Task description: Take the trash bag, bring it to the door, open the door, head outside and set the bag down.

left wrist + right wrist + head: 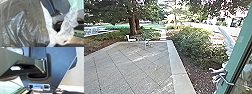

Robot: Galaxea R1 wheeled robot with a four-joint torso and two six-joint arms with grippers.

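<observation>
In the right wrist view, the robot's wide dark base plate [60,63] has angled corners and a pale edge line. The olive-grey jointed bar [26,59] extends at a slant over part of the base plate; an elongated opening passes through the bar. The metallic joint collar [44,65] sits at the base plate's recess, within a raised, rounded rim [48,65]. The port panel [38,86] is fitted near the base plate's edge, with a thin dark cable [16,84] running to it. Arm pose: cannot be determined.
</observation>
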